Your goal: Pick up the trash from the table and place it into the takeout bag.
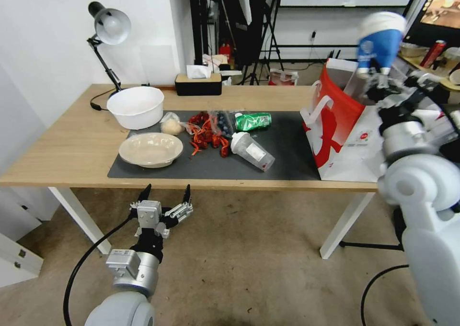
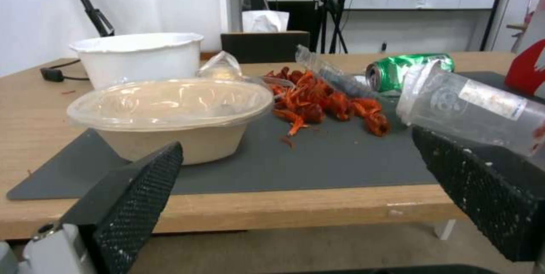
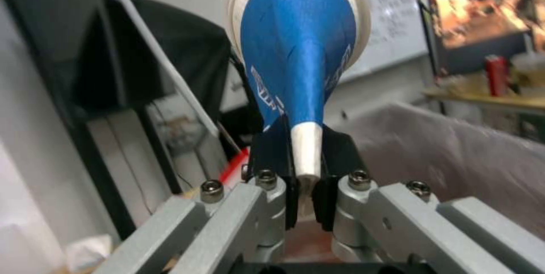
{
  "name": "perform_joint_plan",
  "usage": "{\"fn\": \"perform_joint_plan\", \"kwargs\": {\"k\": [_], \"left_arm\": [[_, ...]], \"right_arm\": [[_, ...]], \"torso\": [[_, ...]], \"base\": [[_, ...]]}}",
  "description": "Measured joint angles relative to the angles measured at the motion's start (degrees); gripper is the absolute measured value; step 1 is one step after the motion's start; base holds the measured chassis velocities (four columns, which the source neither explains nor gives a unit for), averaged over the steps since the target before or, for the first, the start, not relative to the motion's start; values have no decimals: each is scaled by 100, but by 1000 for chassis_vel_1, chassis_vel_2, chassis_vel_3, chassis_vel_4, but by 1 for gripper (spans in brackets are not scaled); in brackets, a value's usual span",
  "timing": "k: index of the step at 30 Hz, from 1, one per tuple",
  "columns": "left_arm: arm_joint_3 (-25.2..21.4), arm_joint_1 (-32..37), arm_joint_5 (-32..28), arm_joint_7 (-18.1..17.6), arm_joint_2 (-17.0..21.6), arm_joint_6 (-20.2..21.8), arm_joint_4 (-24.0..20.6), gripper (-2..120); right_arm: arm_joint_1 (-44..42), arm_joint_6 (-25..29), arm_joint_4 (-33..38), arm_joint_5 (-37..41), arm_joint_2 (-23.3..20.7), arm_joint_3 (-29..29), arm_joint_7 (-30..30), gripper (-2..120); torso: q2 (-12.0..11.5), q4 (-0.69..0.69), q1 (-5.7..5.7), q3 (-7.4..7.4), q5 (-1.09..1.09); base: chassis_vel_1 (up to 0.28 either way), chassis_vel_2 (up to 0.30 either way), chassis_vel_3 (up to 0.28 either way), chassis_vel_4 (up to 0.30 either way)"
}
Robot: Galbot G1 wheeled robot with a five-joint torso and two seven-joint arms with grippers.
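My right gripper (image 1: 378, 79) (image 3: 304, 155) is shut on the squashed base of a blue-white paper cup (image 1: 380, 41) (image 3: 298, 52), held high above the open takeout bag (image 1: 335, 125) (image 3: 454, 146) at the table's right end. On the dark mat (image 1: 287, 149) lie a clear plastic cup (image 1: 252, 151) (image 2: 471, 108) on its side, a crushed green can (image 1: 253, 121) (image 2: 408, 67), a beige dish (image 1: 150, 149) (image 2: 170, 112), a small bagged lump (image 1: 171, 125) (image 2: 221, 66) and red shells (image 1: 206, 134) (image 2: 323, 104). My left gripper (image 1: 166, 192) (image 2: 295, 146) is held open in front of the table's (image 1: 62, 144) front edge, facing the dish.
A white bowl (image 1: 135, 106) stands at the mat's back left corner, with a desk lamp (image 1: 109, 27) behind it. A black tissue box (image 1: 198, 82) sits at the table's far edge. Tripods and stands crowd the room behind.
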Motion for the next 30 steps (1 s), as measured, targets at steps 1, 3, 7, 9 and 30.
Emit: {"fn": "perform_joint_plan", "kwargs": {"k": [1,3,7,9,30], "left_arm": [[4,3,10,3,0,-6,2,100],[5,5,16,5,0,-8,3,100],[7,8,22,11,0,-14,6,100],[7,9,23,12,0,-16,6,100],[22,-10,3,26,0,-50,17,100]], "right_arm": [[15,-142,0,46,9,5,116,4],[20,-221,1,70,25,8,182,10],[23,-399,33,151,61,13,323,23],[33,-464,54,208,62,20,385,33],[-1314,939,1020,17,-183,-148,-1651,100]], "torso": [[0,0,0,0,0],[0,0,0,0,0],[0,0,0,0,0],[0,0,0,0,-1],[2,0,-1,-1,-2]], "base": [[0,0,0,0],[0,0,0,0],[0,0,0,0],[0,0,0,0],[0,0,0,0]]}}
